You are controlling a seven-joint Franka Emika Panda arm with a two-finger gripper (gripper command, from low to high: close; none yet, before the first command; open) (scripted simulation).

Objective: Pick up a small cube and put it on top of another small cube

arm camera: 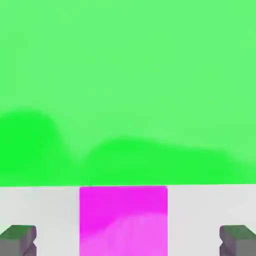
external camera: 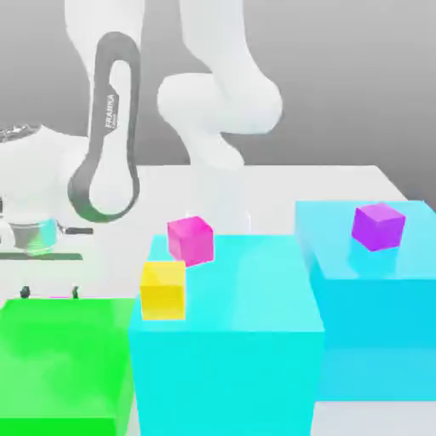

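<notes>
Behind the green block [external camera: 60, 358], the gripper [arm camera: 128, 240] hovers with fingers spread wide either side of the magenta cube [arm camera: 123, 220] on the table, apparently lined up to grasp it.

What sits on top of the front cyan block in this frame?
On the front cyan block sit a yellow cube and a hot-pink cube close behind it. The pink cube's base is partly hidden by the yellow one.

The scene is viewed by the exterior camera from low in front; the green block [external camera: 60, 358] [arm camera: 125, 75] is seen close by the hand camera.
</notes>
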